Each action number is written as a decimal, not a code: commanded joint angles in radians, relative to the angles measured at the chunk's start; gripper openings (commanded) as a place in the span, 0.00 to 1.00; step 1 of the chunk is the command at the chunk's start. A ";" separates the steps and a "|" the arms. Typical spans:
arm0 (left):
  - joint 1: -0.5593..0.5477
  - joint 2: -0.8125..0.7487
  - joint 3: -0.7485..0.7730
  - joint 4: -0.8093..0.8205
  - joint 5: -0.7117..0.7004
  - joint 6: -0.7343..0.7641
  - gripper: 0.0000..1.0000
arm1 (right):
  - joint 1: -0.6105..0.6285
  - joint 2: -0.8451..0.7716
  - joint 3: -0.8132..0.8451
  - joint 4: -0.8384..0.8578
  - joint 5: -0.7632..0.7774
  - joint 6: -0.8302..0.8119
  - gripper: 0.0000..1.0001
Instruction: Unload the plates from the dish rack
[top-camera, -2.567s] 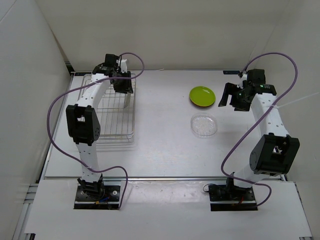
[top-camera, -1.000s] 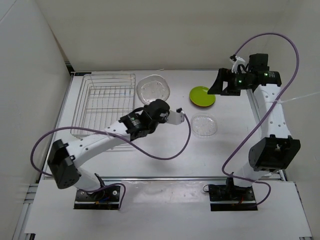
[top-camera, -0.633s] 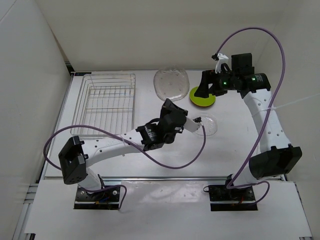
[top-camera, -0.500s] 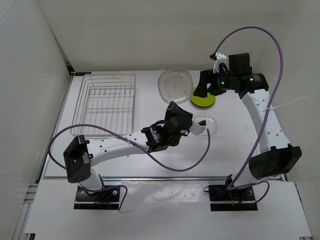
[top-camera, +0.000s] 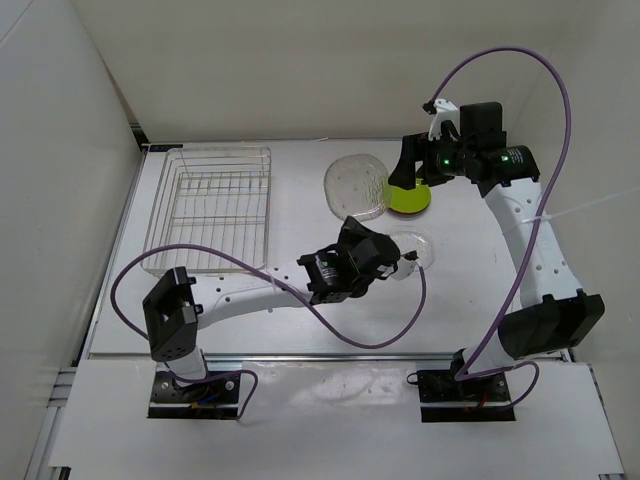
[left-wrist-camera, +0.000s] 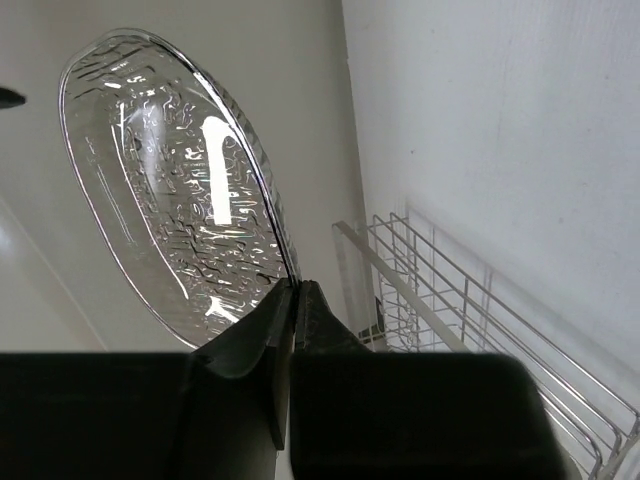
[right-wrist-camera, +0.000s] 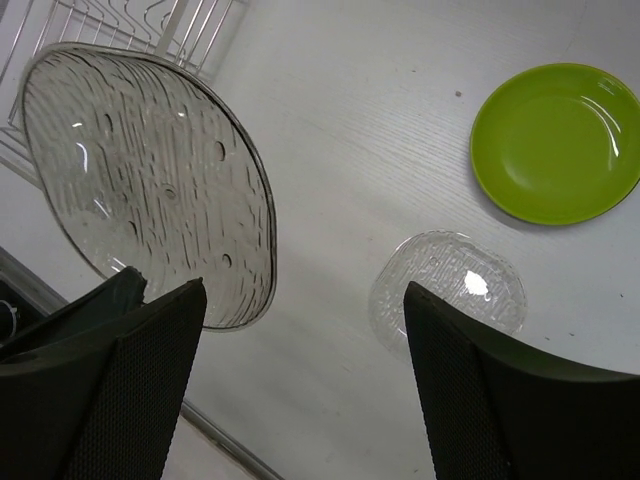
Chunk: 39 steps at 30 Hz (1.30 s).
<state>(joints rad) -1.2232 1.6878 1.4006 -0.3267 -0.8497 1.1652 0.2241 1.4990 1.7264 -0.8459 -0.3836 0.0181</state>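
- top view: the left arm reaches across the table to the middle. the left claw holds a clear plate up in the air by its bottom edge.
- top view: the right claw hangs just beside that plate, over the green plate. you cannot tell from here how wide it is.
- top view: a second clear plate lies flat on the table near the green one. the dish rack sits on the left side of the table, well apart from the plates.
- left wrist view: the left claw is pinched tight on the rim of the clear plate, which stands up on its edge. the dish rack shows behind it on the right.
- right wrist view: the right claw is wide and holds nothing. the clear plate is by its left finger. the second clear plate and the green plate lie on the table below, apart from each other. a corner of the dish rack peeks in at the top.
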 joint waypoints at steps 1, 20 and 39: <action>-0.007 -0.002 0.044 -0.017 0.015 -0.038 0.11 | 0.003 -0.036 0.042 0.041 -0.024 0.013 0.83; -0.036 0.049 0.132 0.015 0.006 -0.019 0.11 | 0.003 0.013 -0.008 0.041 -0.064 0.022 0.36; 0.014 0.079 0.176 -0.104 0.038 -0.139 1.00 | -0.037 -0.052 -0.139 0.137 0.181 0.175 0.00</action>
<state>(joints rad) -1.2324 1.7748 1.5131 -0.3424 -0.8406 1.1194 0.2199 1.5013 1.6203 -0.7837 -0.3420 0.1055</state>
